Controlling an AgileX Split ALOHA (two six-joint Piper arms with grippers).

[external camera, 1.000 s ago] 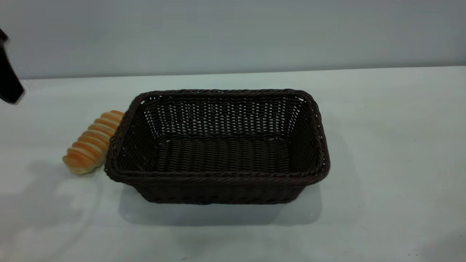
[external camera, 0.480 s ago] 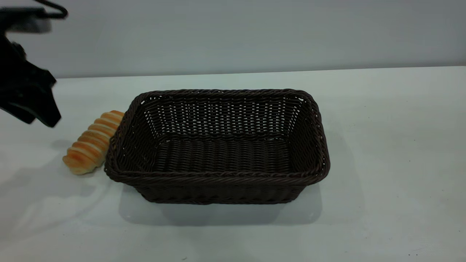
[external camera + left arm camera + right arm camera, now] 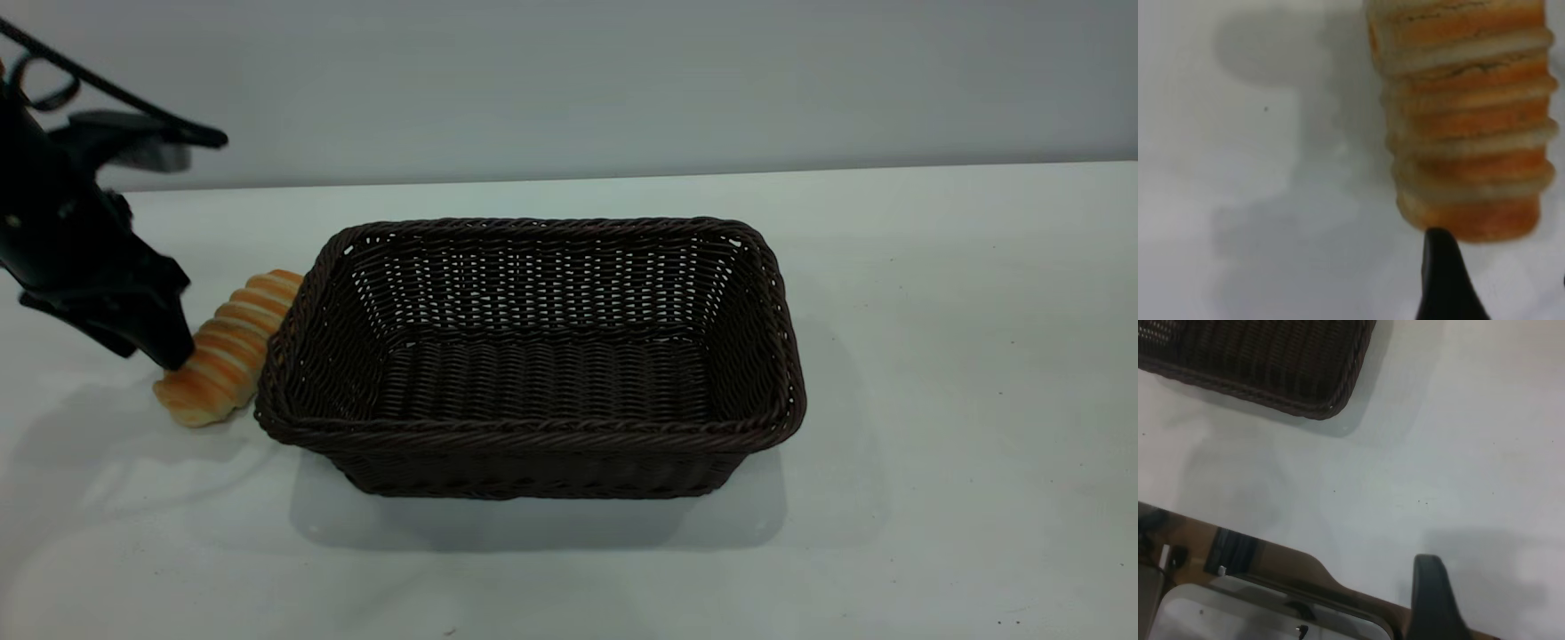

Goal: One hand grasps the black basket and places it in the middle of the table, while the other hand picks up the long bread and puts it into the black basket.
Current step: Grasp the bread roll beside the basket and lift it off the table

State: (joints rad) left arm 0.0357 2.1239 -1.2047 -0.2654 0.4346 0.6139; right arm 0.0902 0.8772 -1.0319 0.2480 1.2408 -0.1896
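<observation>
Now my left gripper [image 3: 164, 351] hovers at the ridged golden-orange long bread [image 3: 222, 351]; finger spread unclear. Centre across its width first.

The black basket [image 3: 533, 356] is dark brown-black wicker, its sides an open weave under a braided rim (light shows through the far wall as pale specks). The long bread [image 3: 222, 351] is golden-orange, crossed by pale cream ridged stripes. The table [image 3: 933, 356] is plain white-grey. The left gripper [image 3: 151, 342] is solid black, like its arm
</observation>
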